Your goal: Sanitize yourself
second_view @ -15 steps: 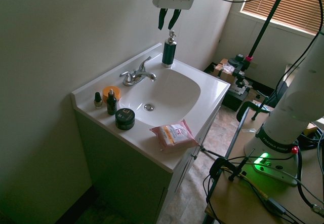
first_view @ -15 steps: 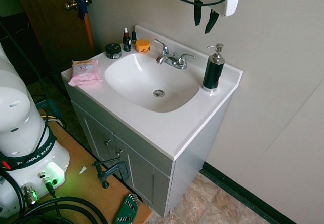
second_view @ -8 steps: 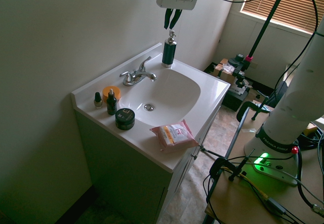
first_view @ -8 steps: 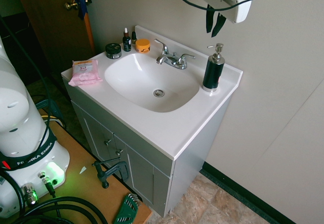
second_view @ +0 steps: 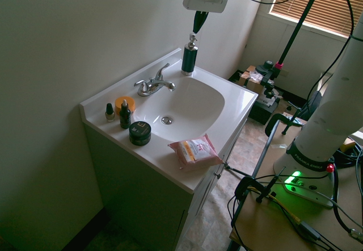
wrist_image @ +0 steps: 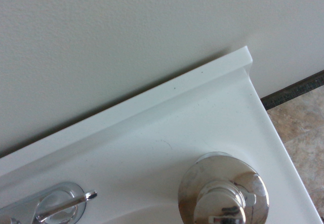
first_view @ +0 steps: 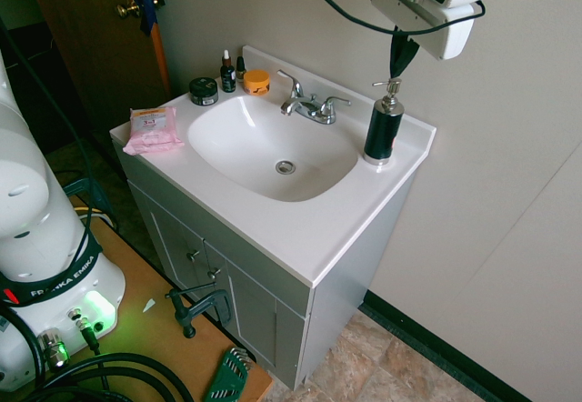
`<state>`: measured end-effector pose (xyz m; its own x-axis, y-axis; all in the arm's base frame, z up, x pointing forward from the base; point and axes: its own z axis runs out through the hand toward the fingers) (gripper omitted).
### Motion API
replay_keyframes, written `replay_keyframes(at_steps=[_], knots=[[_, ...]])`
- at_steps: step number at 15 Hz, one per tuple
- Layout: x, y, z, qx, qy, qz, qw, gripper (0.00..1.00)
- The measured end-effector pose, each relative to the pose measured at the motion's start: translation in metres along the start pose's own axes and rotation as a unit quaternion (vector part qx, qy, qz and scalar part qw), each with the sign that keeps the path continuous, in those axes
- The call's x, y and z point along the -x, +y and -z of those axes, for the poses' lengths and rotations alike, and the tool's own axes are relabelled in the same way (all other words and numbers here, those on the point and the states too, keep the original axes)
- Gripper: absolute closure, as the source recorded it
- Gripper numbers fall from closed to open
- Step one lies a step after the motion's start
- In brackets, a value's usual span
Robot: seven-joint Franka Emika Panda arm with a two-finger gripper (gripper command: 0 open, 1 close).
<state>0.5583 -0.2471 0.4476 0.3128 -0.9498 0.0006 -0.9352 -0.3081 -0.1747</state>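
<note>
We find that the two dark pointed fingers of the white boxy gripper head (second_view: 197,31) have closed: they stood apart a second ago and now meet tip to tip, with nothing between them. The head has also shifted across to a position over the dark green cylindrical soap dispenser with the silver pump (first_view: 384,131), its tips near the pump top; whether they touch it, we cannot tell. The dispenser remains upright in the sink counter's back corner, beside the basin. The white robot arm lettered "Franka Emika" (second_view: 317,143), the subject for sanitizing, stands on the brown tabletop (second_view: 272,220) opposite. We judge that the closed fingers are meant to press the pump rather than grasp the bottle. An off-centre push could tip it. We see no soap on the fingers.
</note>
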Motion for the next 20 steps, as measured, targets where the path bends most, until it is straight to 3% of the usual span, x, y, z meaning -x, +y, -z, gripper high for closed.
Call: replay_keyframes(at_steps=[12,17,18,20], knots=[[-0.005,-0.008,-0.024,0.013,-0.006,0.002,1.0,1.0],[-0.002,-0.017,-0.008,-0.005,-0.009,0.007,1.0,1.0],[0.001,-0.018,-0.004,-0.005,-0.012,0.016,1.0,0.0],[0.016,-0.019,0.008,-0.002,-0.023,0.044,0.999,0.0]])
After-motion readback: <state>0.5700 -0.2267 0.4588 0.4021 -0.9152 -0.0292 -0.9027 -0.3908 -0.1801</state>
